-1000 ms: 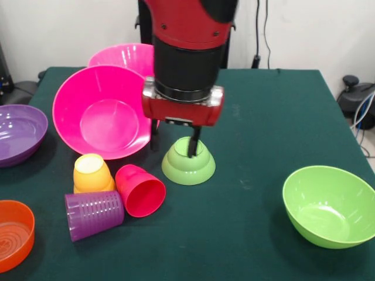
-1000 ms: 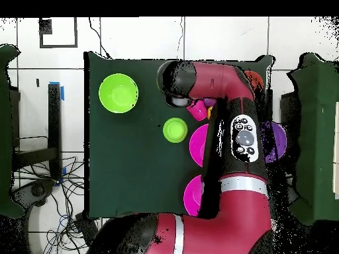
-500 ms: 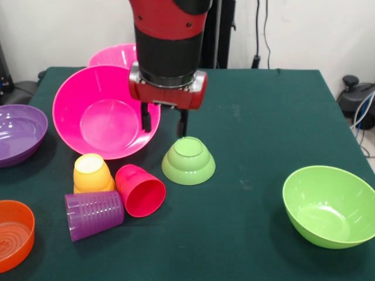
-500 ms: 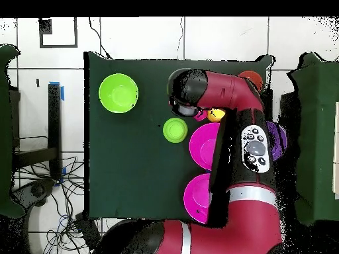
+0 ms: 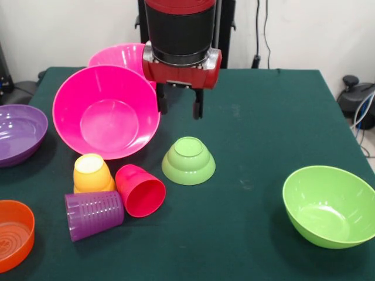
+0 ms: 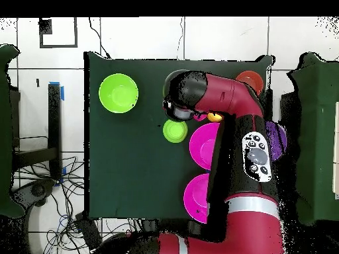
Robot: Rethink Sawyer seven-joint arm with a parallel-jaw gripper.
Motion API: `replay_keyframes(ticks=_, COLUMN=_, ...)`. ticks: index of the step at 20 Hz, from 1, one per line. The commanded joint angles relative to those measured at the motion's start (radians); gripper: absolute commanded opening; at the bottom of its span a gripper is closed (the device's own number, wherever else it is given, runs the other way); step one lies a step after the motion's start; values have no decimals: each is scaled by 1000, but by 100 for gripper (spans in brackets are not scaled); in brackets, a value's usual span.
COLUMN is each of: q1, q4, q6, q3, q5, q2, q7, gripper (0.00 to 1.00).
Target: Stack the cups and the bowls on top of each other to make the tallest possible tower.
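My gripper (image 5: 180,110) hangs open and empty above the table, behind and above the small green bowl (image 5: 188,160), which sits upside down. Left of that bowl are three cups. The yellow-orange one (image 5: 92,172) stands upside down, while the red one (image 5: 140,190) and the ridged purple one (image 5: 94,215) lie on their sides. Two hot pink bowls (image 5: 105,111) (image 5: 120,55) rest at the back left. In the overhead view the arm covers the gripper, and the small green bowl (image 6: 175,131) shows beside the wrist.
A wide purple bowl (image 5: 17,132) sits at the left edge and a shallow orange bowl (image 5: 12,234) at the front left corner. A large lime green bowl (image 5: 328,205) stands upright at the front right, also seen overhead as the lime green bowl (image 6: 118,92).
My gripper has drawn up and back, with its fingers open. The small green bowl and cups have stayed where they were.
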Motion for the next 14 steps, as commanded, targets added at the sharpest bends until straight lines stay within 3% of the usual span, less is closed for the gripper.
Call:
replay_keyframes(ticks=1, q1=-13, q4=137, q6=-97, q3=43, q5=-17, q2=34, q7=48, gripper=100)
replay_keyframes(ticks=5, q1=-31, q4=123, q6=-183, q3=48, q5=-49, q2=87, q7=32, gripper=100)
replay_keyframes(ticks=14, q1=-21, q4=92, q6=-223, q3=43, q5=-40, q2=145, q7=51, gripper=100)
